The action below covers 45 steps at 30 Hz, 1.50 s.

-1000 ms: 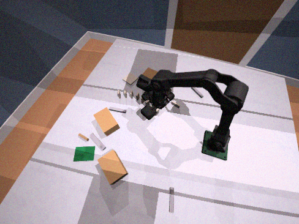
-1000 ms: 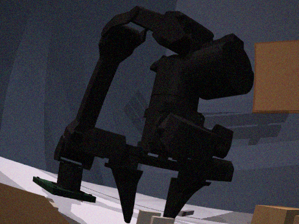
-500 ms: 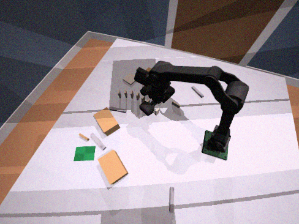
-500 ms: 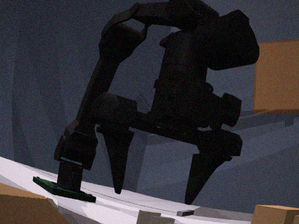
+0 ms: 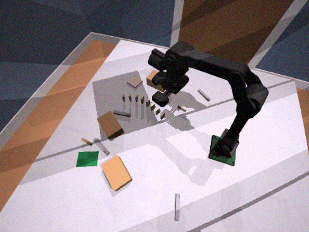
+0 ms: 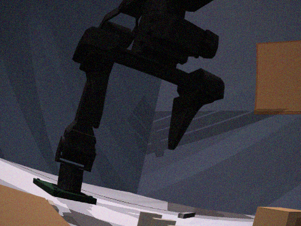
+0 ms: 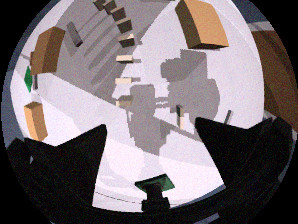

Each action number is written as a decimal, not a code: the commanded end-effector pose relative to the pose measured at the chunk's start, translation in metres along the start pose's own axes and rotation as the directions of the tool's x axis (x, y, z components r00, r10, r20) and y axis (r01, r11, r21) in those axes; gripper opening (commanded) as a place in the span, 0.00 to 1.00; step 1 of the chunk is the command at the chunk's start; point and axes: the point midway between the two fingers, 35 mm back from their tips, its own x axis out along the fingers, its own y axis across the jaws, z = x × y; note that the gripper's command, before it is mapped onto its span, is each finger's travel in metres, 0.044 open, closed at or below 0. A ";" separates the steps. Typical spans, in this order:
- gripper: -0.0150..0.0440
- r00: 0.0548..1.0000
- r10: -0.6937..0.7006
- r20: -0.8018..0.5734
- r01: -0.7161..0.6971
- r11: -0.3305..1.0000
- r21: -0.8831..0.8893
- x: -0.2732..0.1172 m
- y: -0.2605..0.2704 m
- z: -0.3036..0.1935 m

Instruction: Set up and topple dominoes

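Several small tan dominoes stand upright in a curved row, from the far-left domino [image 5: 123, 97] to the near-right end domino [image 5: 163, 115] [image 7: 124, 101]. The end domino stands upright and apart from the fingers. A loose domino [image 5: 182, 108] [image 7: 180, 117] lies flat to the right of that end. Another small tan piece [image 5: 87, 141] lies at the front left, beside a grey bar. My gripper [image 5: 170, 94] [image 7: 152, 125] is wide open and empty, raised above the table near the row's right end. In the exterior view one finger shows clearly, high above the table.
Orange blocks [image 5: 111, 125] [image 5: 116, 172] [image 7: 202, 25] stand in front of and behind the row. A flat tan tile [image 5: 135, 82] lies behind it. Grey bars [image 5: 121, 113] [image 5: 101, 146] [image 5: 204, 94] [image 5: 176, 206] lie around. A green square [image 5: 87, 158] is at front left.
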 end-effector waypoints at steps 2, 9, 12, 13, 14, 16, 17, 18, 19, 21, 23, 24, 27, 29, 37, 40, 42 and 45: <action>1.00 1.000 -0.008 -0.008 0.007 0.998 -0.056 0.035 -0.056 -0.017; 1.00 1.000 -0.010 -0.008 0.009 0.997 -0.081 0.047 -0.075 -0.025; 1.00 1.000 -0.010 -0.008 0.009 0.997 -0.081 0.052 -0.075 -0.025; 1.00 1.000 -0.010 -0.008 0.009 0.997 -0.081 0.059 -0.075 -0.025; 1.00 1.000 -0.010 -0.008 0.009 0.997 -0.081 0.067 -0.075 -0.025; 1.00 1.000 -0.010 -0.008 0.009 0.997 -0.081 0.084 -0.076 -0.025; 1.00 1.000 -0.010 -0.008 0.009 0.997 -0.081 0.092 -0.076 -0.026; 1.00 1.000 -0.010 -0.008 0.009 0.997 -0.081 0.100 -0.076 -0.027; 1.00 1.000 -0.010 -0.009 0.009 0.997 -0.081 0.107 -0.076 -0.028; 1.00 1.000 -0.010 -0.009 0.009 0.997 -0.081 0.112 -0.074 -0.028; 1.00 1.000 -0.010 -0.009 0.009 0.997 -0.081 0.112 -0.074 -0.028; 1.00 1.000 -0.010 -0.009 0.009 0.997 -0.081 0.113 -0.074 -0.028; 1.00 1.000 -0.010 -0.009 0.009 0.997 -0.081 0.118 -0.074 -0.028; 1.00 1.000 -0.010 -0.009 0.009 0.997 -0.081 0.121 -0.074 -0.028; 0.96 1.000 -0.010 -0.009 0.009 0.997 -0.081 0.127 -0.074 -0.029; 0.82 1.000 -0.010 -0.009 0.009 0.997 -0.081 0.127 -0.074 -0.029; 0.73 1.000 -0.010 -0.009 0.009 0.997 -0.081 0.127 -0.074 -0.029; 0.60 1.000 -0.010 -0.009 0.009 0.997 -0.081 0.127 -0.074 -0.029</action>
